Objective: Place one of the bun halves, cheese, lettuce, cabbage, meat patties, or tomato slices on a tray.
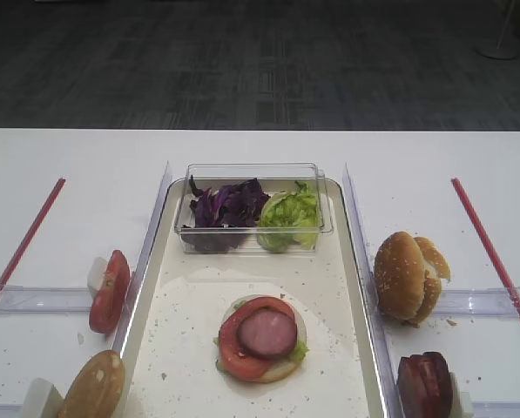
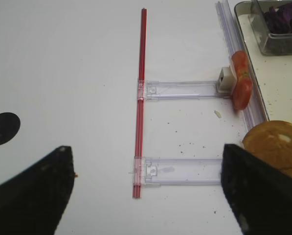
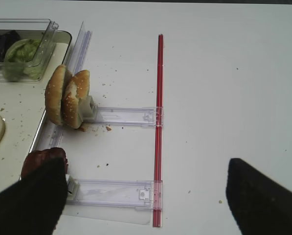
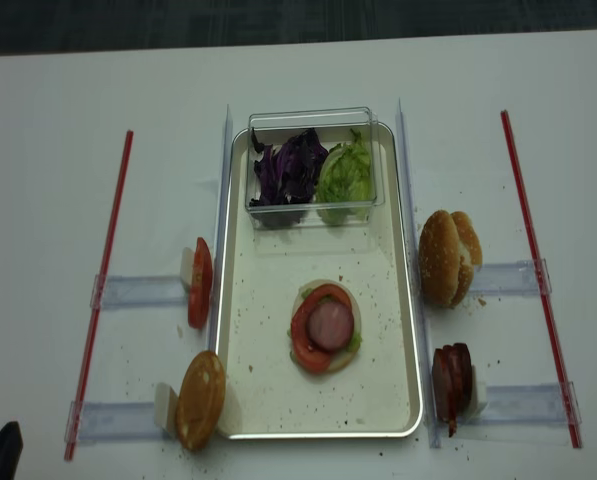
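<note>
On the left of the white counter (image 1: 77, 165), the left end effector (image 2: 146, 196) shows clearly only in its own wrist view: two dark fingers spread wide, released, holding nothing and hanging over a clear rail (image 2: 185, 171). Just ahead of it, tomato slices (image 1: 109, 292) stand on edge against a white block, beside the tray's left rim. Nearer the camera a bun half (image 1: 94, 386) stands upright too.

The tray (image 1: 190, 348) lies with its long axis running away from the camera. At its far end sits a clear tub (image 1: 253, 174) with cabbage (image 1: 227, 207) left and lettuce (image 1: 288, 218) right. Nearer, a stack lies flat: a meat patty (image 1: 269, 333) on a tomato slice, with lettuce and a pale layer beneath.

Right of the tray, bun halves (image 1: 406, 277) stand on edge, meat patties (image 1: 423, 383) on edge below them. The right end effector (image 3: 146, 196) is spread wide, empty, above the counter, its left finger close by those patties.
</note>
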Available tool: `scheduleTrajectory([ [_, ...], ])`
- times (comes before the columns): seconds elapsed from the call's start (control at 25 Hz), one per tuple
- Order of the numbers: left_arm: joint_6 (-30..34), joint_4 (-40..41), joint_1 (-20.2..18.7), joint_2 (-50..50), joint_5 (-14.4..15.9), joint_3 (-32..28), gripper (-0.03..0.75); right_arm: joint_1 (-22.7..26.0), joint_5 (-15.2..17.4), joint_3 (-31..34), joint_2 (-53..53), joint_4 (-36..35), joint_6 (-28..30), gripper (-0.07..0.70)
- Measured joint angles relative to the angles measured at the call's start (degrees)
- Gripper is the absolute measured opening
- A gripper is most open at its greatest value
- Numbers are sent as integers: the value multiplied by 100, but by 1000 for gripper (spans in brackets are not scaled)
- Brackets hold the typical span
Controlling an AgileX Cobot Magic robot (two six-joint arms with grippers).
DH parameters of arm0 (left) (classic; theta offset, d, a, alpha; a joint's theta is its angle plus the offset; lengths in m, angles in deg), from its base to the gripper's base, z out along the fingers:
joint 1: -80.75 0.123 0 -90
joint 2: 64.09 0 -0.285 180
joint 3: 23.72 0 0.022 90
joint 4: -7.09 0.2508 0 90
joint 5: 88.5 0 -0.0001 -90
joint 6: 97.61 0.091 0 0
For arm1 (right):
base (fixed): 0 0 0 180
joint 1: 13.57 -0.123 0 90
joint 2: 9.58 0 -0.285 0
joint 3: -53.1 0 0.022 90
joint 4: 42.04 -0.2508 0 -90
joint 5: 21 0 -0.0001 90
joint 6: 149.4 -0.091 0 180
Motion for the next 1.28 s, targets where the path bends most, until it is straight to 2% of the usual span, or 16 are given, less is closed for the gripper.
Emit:
scheduleTrajectory([
  [1.28, 0, 0, 0, 0, 0, 0, 565, 0, 0, 0, -2, 0, 0, 649],
])
